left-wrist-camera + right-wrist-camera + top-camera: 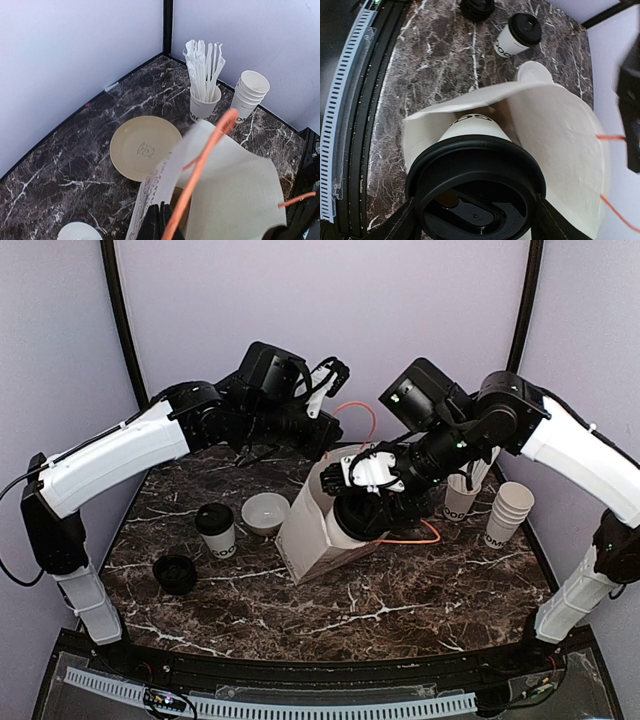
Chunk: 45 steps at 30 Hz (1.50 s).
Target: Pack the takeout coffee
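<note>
Right now the right tool (472, 220) clasps a white paper cup (475, 127) with a glossy black lid, at the mouth of the soft white paper bag (560, 130). The left tool (161, 222) is pinched closed on the bag's orange cord handle. A twin cup (215, 530), its black lettering only partly readable, stands apart on the dark veined worktop (400, 600).
</note>
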Tool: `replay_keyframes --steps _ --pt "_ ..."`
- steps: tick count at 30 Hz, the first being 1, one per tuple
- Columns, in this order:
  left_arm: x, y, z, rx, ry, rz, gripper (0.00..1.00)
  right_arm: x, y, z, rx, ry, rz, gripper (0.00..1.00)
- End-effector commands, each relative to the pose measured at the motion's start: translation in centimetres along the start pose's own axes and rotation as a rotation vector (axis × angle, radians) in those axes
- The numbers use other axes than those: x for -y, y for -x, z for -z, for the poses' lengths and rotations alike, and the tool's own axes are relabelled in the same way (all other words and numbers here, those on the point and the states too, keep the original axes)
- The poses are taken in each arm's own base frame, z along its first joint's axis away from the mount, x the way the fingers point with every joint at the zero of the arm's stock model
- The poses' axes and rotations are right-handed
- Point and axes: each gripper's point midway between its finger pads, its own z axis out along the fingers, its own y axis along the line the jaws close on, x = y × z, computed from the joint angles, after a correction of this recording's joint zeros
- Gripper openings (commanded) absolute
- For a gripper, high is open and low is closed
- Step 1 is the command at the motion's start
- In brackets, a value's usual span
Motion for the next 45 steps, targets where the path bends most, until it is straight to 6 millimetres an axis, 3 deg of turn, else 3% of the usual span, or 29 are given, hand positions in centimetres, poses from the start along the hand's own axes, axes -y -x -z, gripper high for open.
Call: replay_keyframes --steps 1,4,6,9,13,17,20,25,28,33,37,41,45 --pt "-0.1 3.4 0.3 0.095 -0.015 -0.059 0.0 -3.1 2.6 -0.1 0.051 0.114 0.08 0.6" --pt "0.1 3.6 0.2 0.103 -0.025 -0.086 0.0 -3.5 4.4 -0.1 0.088 0.139 0.097 0.6" --pt "0.0 3.6 0.4 0.101 -0.026 -0.084 0.07 -3.0 5.0 -0.4 0.089 0.127 0.092 0.6" --pt "0.0 2.9 0.8 0.073 -0.03 -0.081 0.36 -2.0 4.5 -1.2 0.054 0.082 0.084 0.59" --pt "0.2 1.9 1.7 0.064 -0.052 -0.075 0.53 -1.2 3.9 -1.4 0.025 0.027 0.075 0.59" --pt "0.6 2.4 3.8 0.108 -0.095 -0.024 0.61 0.3 3.4 -0.5 0.021 -0.029 0.063 0.59" --pt "1.1 3.2 6.5 0.154 -0.139 -0.002 0.64 1.6 2.4 0.1 -0.007 -0.067 0.054 0.59" --pt "1.1 3.3 10.1 0.2 -0.155 0.001 0.68 2.3 -0.2 -0.5 -0.058 -0.061 0.012 0.59" --pt "-0.7 2.8 11.9 0.22 -0.067 -0.009 0.68 1.9 -1.5 -0.5 -0.085 -0.059 0.006 0.59" --pt "-4.0 2.5 13.1 0.253 0.11 -0.065 0.7 0.8 -3.1 -0.4 -0.135 -0.046 0.017 0.59" --pt "-7.5 1.8 12.7 0.267 0.274 -0.058 0.71 -1.5 -4.0 -0.7 -0.176 -0.005 0.06 0.58" --pt "-10.2 1.2 11.9 0.301 0.312 0.007 0.71 -3.6 -4.4 -1.2 -0.202 0.024 0.109 0.58" --pt "-11.0 1.0 10.5 0.301 0.297 0.026 0.71 -5.3 -4.0 -1.4 -0.197 0.029 0.158 0.58"
